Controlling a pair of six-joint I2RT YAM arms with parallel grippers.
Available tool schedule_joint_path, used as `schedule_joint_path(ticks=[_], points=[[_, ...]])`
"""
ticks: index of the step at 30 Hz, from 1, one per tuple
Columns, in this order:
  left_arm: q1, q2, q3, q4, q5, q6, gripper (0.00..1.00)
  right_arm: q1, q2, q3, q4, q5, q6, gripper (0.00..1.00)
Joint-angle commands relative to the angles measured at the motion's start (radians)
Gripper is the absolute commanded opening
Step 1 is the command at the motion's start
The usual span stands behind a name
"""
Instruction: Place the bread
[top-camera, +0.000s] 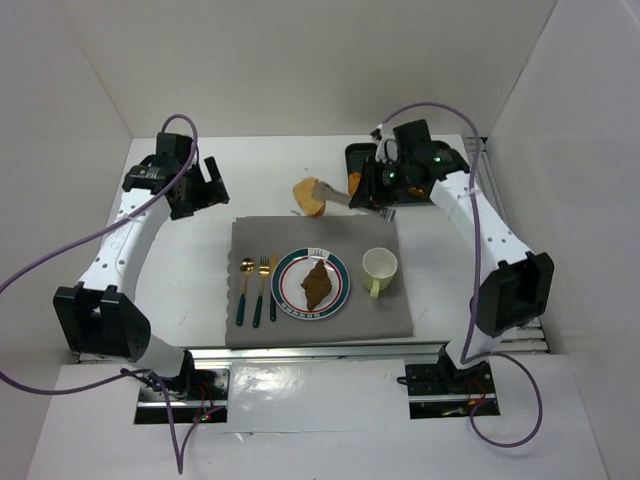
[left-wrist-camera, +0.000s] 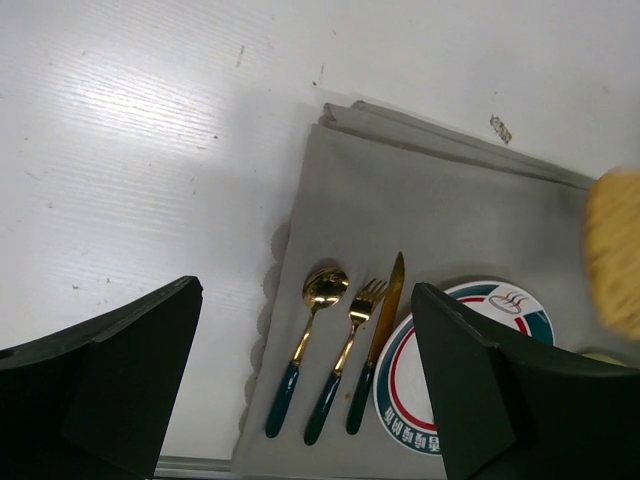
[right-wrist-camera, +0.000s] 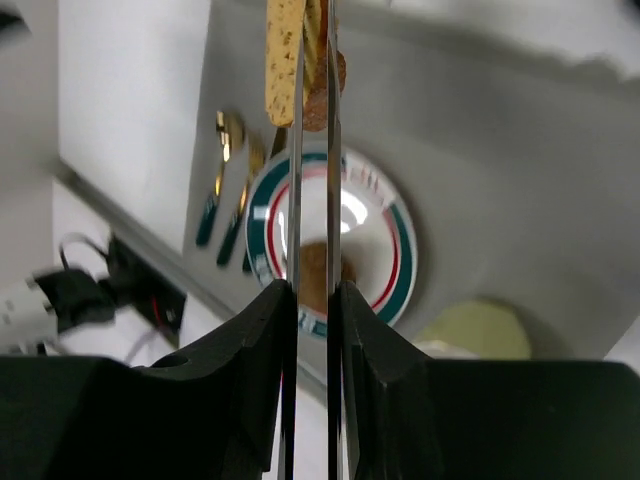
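A slice of bread (top-camera: 308, 194) hangs just beyond the far edge of the grey mat (top-camera: 400, 312), pinched between the blades of metal tongs (top-camera: 336, 197). My right gripper (top-camera: 384, 186) is shut on the tongs' handles. In the right wrist view the two blades (right-wrist-camera: 297, 150) run up from my fingers (right-wrist-camera: 262, 340) to the bread (right-wrist-camera: 283, 60), with the plate (right-wrist-camera: 402, 262) below them. My left gripper (top-camera: 207, 184) stands open and holds nothing, at the mat's far left corner. From the left wrist the bread (left-wrist-camera: 615, 250) shows at the right edge.
On the mat sit a teal-rimmed plate (top-camera: 342, 292) with a brown piece of food (top-camera: 316, 284), a spoon, fork and knife (top-camera: 258, 290) to its left, and a pale green cup (top-camera: 379, 266) to its right. White walls enclose the table.
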Motion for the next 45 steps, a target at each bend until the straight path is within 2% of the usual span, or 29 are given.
schedule_joint_path(ticks=[1, 5, 12, 18, 21, 23, 25, 28, 34, 37, 42, 45], points=[[0.016, -0.085, 0.051, -0.008, -0.026, -0.023, 0.99, 0.068, -0.13, -0.088, -0.126, 0.011, -0.091, 0.15], [0.016, -0.095, 0.026, -0.008, -0.026, -0.043, 0.99, 0.157, -0.18, -0.188, -0.17, 0.021, -0.091, 0.15], [0.016, -0.095, 0.006, 0.01, 0.01, -0.061, 0.99, 0.277, -0.191, -0.222, -0.192, 0.011, -0.1, 0.15], [0.016, -0.095, -0.005, 0.01, 0.019, -0.061, 0.99, 0.331, -0.156, -0.24, -0.173, 0.05, -0.091, 0.16], [0.016, -0.095, -0.014, 0.01, 0.019, -0.061, 0.99, 0.34, -0.133, -0.217, -0.173, 0.05, -0.091, 0.28], [0.016, -0.095, -0.014, 0.02, 0.019, -0.061, 0.99, 0.34, -0.133, -0.203, -0.184, 0.059, -0.091, 0.46], [0.016, -0.095, -0.025, 0.02, 0.019, -0.061, 0.99, 0.34, -0.133, -0.189, -0.193, 0.068, -0.091, 0.55], [0.016, -0.095, -0.025, 0.02, 0.028, -0.061, 0.99, 0.34, -0.133, -0.151, -0.205, 0.068, -0.091, 0.56], [0.016, -0.086, -0.025, 0.029, 0.037, -0.061, 0.99, 0.34, -0.124, -0.03, -0.238, 0.165, -0.082, 0.57], [0.016, -0.086, -0.025, 0.029, 0.037, -0.061, 0.99, 0.308, -0.124, 0.03, -0.247, 0.231, -0.082, 0.57], [0.016, -0.086, -0.025, 0.029, 0.028, -0.052, 0.99, 0.135, -0.124, 0.062, -0.19, 0.352, -0.044, 0.56], [0.016, -0.086, -0.025, 0.039, 0.028, -0.052, 0.99, 0.011, -0.153, -0.038, -0.076, 0.436, 0.008, 0.56]])
